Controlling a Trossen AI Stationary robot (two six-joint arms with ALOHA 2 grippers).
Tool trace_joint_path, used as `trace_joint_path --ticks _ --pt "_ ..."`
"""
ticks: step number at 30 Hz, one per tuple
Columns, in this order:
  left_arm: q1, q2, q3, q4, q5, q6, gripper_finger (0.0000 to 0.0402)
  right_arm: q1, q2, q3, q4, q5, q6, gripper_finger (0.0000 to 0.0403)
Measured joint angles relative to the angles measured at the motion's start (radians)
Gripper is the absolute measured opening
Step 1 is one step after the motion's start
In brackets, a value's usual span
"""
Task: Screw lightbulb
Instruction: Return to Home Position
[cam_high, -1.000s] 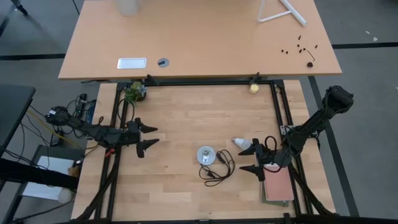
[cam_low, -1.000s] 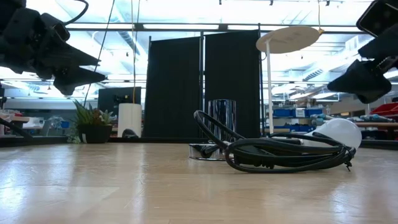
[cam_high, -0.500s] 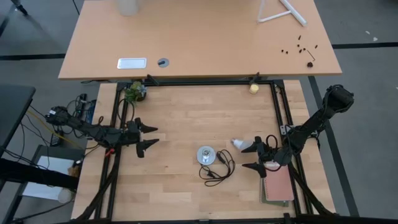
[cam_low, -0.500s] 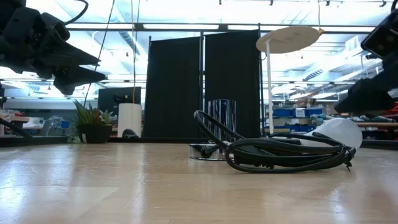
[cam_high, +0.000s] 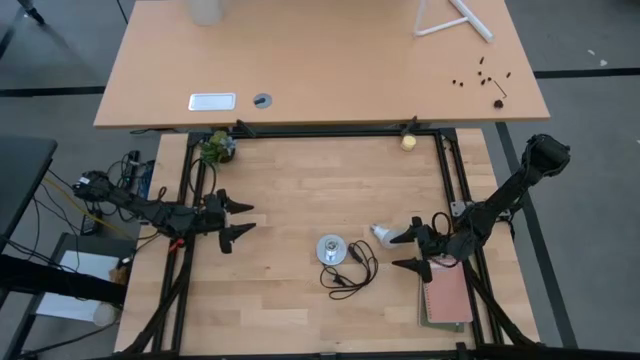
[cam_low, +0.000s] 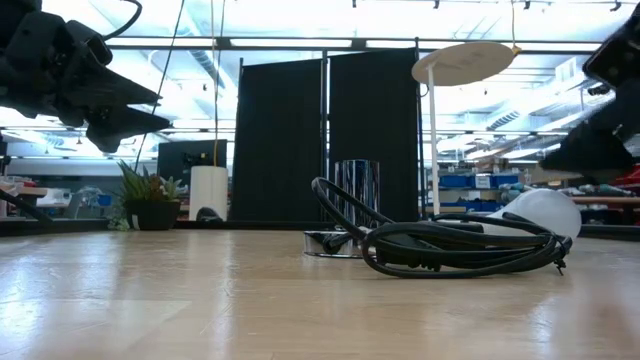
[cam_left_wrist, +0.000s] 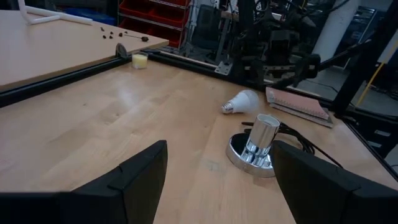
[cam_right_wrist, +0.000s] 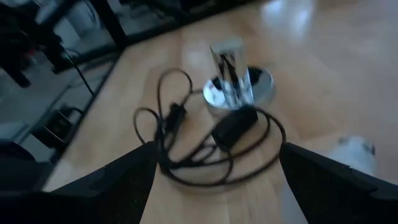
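Right of the socket (cam_high: 331, 249), flat on the table (cam_high: 300, 180), is where the lightbulb (cam_high: 381, 233) sits, lying on its side and not screwed into anything. Its long axis runs roughly left-right, with the screw base pointing left and the fat end toward my right gripper (cam_high: 402, 251). That claw is spread wide and holding nothing. The bulb is just off its far finger, a bit left and far of the gap. From overhead I can't tell if the fingertip is brushing the glass. So the right arm is clearly the nearer one. The left gripper (cam_high: 243, 219) hovers well apart over the left side of the table, also spread wide and empty. The black cord (cam_high: 352, 272) is looped on the near side of the socket, left of the claw.

Versus a second ago, the right claw has slid a touch to the right, away from the socket, and in the low view it's nearly out at the right edge. The bulb looks about where it was, and the left arm hasn't budged. My guess is that backing straight out to the right keeps that far finger from rolling the bulb.
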Motion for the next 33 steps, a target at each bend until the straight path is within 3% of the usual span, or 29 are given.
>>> trace_joint_path --ticks 3,10,13,19,23,33 --pt "0.0 0.0 0.0 0.0 0.0 0.0 0.0289 0.0 -0.07 0.0 0.003 0.0 -0.085 0.0346" --pt "0.0 0.0 0.0 0.0 0.0 0.0 0.029 0.0 -0.229 0.0 0.098 -0.045 -0.522 0.0346" --pt "0.0 0.0 0.0 0.0 0.0 0.0 0.029 -0.007 -0.29 0.0 0.103 -0.049 -0.627 0.0346" --pt "0.0 0.0 0.0 0.0 0.0 0.0 0.029 -0.088 -0.42 0.0 0.037 -0.121 -0.624 0.0346" --pt "0.0 0.0 0.0 0.0 0.0 0.0 0.029 -0.181 -0.516 -0.063 0.101 -0.244 -0.602 0.0346" --pt "0.0 0.0 0.0 0.0 -0.001 0.0 0.029 -0.397 -0.679 -0.062 -0.031 -0.516 -0.637 0.0346"
